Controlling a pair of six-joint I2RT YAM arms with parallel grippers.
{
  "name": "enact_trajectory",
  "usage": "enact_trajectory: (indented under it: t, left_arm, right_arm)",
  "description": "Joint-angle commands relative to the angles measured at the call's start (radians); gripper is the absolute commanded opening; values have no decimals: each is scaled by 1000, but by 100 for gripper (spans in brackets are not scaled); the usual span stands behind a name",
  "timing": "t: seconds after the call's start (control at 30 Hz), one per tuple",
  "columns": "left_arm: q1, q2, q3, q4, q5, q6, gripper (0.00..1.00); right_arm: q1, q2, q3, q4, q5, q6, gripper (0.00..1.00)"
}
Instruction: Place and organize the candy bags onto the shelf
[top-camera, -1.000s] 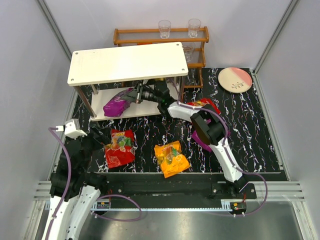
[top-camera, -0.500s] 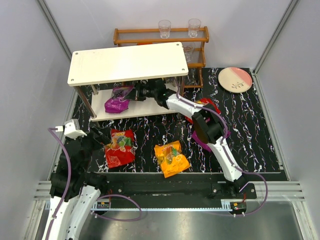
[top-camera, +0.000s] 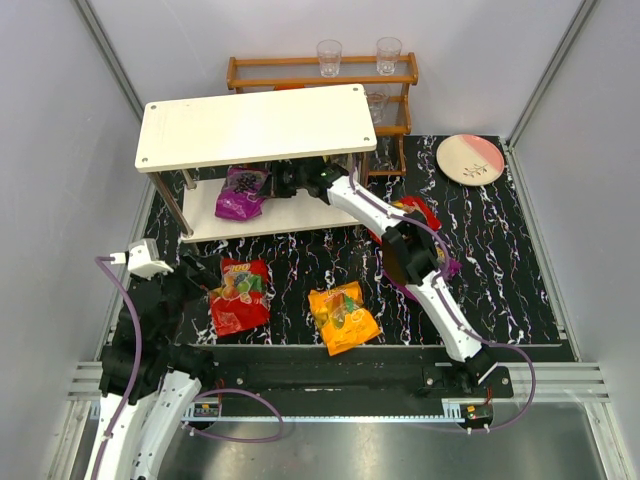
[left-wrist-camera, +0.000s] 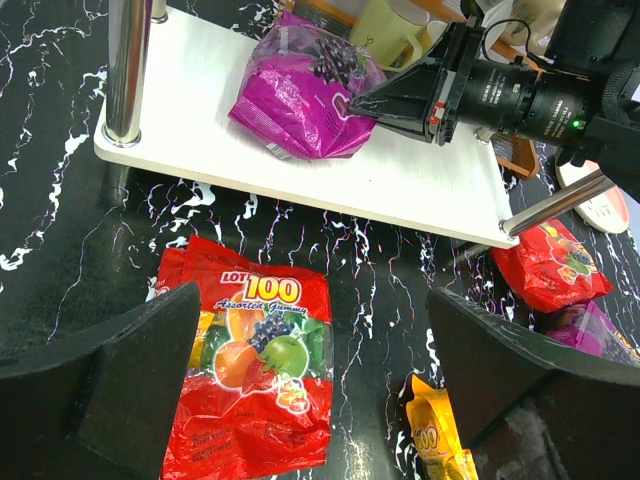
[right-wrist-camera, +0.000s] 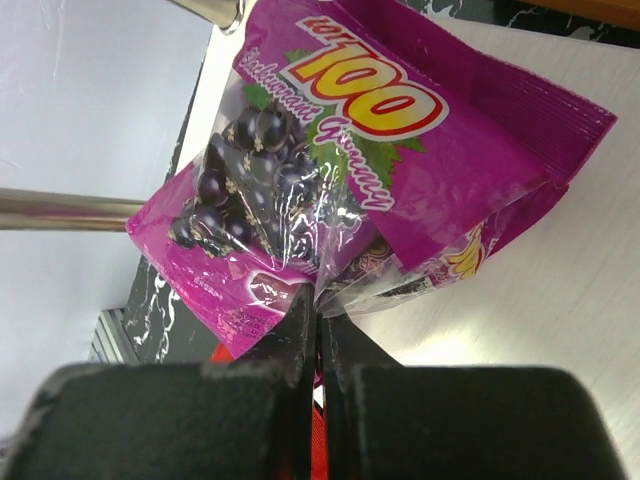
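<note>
Right gripper (right-wrist-camera: 318, 318): pinching glossy purple plastic candy bag (right-wrist-camera: 350, 170) on white shelf's lower board (left-wrist-camera: 400, 180).
Left gripper (left-wrist-camera: 312, 320): spread wide, over glossy red bag (left-wrist-camera: 250, 400).

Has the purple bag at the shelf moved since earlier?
Yes. The purple bag went back from the front edge of the shelf, deeper under its top board.
</note>
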Motion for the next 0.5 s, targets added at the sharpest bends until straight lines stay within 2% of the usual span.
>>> enact_trajectory:
  t: [0.0, 0.1, 0.13, 0.23, 0.27, 0.3, 0.37, 0.47]
  left_arm:
    - [-3, -6, 2, 28, -2, 15, 99]
    - [-3, -9, 2, 27, 0, 15, 99]
    - [-3, -9, 2, 28, 0, 15, 99]
    - [-3, -12, 2, 28, 0, 15, 99]
    - [-5, -12, 2, 27, 0, 15, 99]
    - [-3, -15, 1, 28, 0, 15, 99]
    - [-3, -15, 1, 28, 0, 14, 99]
    - [-3, -10, 1, 28, 1, 15, 99]
  right_arm:
    - [-8, -5, -6, -91, 5, -95, 0]
    - [-8, -49, -82, -83, 0, -98, 2]
    - [-8, -63, -109, -63, 8, -93, 18]
    - [-8, -129, -243, 24, 13, -60, 36]
    - [-10, -146, -303, 44, 16, -52, 47]
    - [-11, -175, -331, 64, 19, -44, 53]
    - [-14, -207, -404, 127, 27, -17, 61]
    - [-28, -268, -506, 239, 27, 41, 63]
